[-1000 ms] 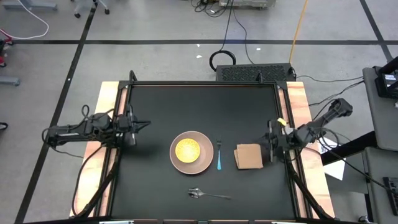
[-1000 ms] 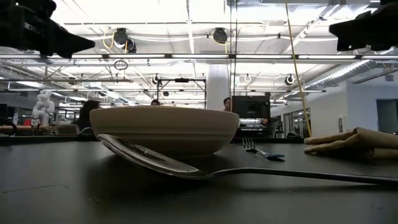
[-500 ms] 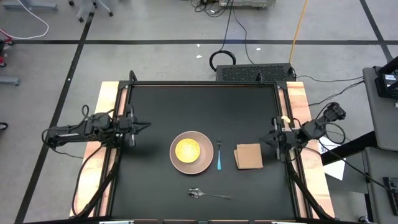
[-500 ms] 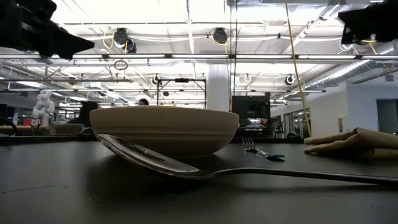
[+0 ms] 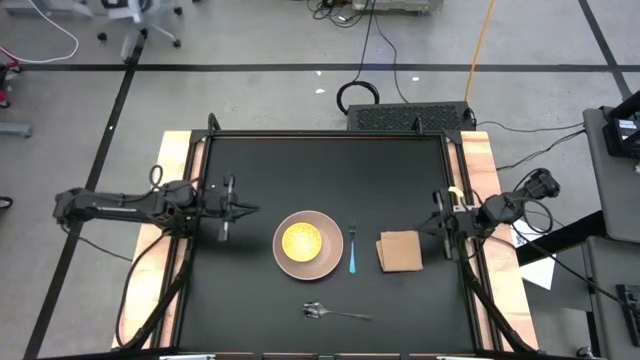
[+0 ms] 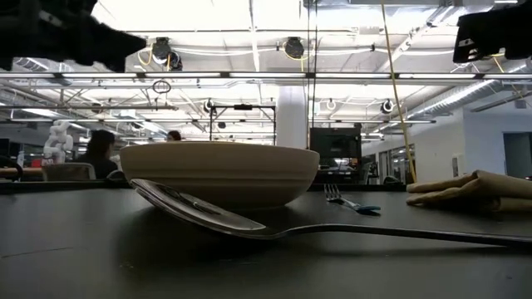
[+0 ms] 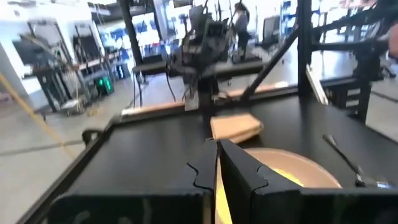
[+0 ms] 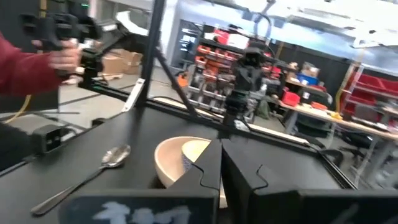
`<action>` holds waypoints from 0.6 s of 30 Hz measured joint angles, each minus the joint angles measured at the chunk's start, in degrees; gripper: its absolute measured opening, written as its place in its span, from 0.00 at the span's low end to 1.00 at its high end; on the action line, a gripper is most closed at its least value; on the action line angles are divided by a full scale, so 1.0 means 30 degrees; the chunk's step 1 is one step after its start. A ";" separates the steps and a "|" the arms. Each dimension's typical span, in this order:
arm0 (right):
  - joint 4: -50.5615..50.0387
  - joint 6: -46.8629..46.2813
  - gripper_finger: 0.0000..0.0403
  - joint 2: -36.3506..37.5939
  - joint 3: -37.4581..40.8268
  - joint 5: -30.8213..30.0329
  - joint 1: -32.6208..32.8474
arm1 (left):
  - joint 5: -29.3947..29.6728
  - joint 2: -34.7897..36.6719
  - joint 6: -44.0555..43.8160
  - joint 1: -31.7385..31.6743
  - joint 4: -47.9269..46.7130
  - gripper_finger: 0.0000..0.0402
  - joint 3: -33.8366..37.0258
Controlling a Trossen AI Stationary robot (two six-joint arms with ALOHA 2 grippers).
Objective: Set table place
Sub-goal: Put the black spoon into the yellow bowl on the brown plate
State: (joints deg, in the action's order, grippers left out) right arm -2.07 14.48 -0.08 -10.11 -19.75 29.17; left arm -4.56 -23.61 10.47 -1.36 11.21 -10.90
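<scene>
Near the centre of the high view, on the table [image 5: 250,160], the plate [image 5: 325,228] is sitting with the yellow dish [image 5: 302,241] nested inside it. Just right of it the fork [image 5: 352,248] is lying with tines toward the frame's top, and the napkin [image 5: 399,251] is resting further right, apart from the fork. The spoon [image 5: 335,313] is lying crosswise below the plate, near the lower middle, bowl to the left.

The left gripper [image 5: 236,209] is hovering left of the plate, empty, with its fingers pressed together in its wrist view. The right gripper [image 5: 437,228] is hanging at the table's right edge beside the napkin, likewise holding nothing, fingers closed.

Handling judgement: the spoon is looking thin, stiff and slick, lying flat; a pinch across the handle's middle seems the best hold, and it may skid on the matte top. The plate is probably rigid and breakable, so a rim grip. The napkin is soft and folded; it should be taken at a raised edge and will likely drape.
</scene>
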 joint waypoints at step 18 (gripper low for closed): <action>-0.0953 -0.1620 0.00 0.0000 0.0000 -0.0401 -0.2411 | 0.3291 0.1047 -0.0349 0.0378 0.1158 0.06 -0.0007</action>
State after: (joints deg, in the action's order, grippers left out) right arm -4.93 9.62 -0.08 -10.11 -20.95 21.93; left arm 5.32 -20.47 9.42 -0.22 14.68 -10.92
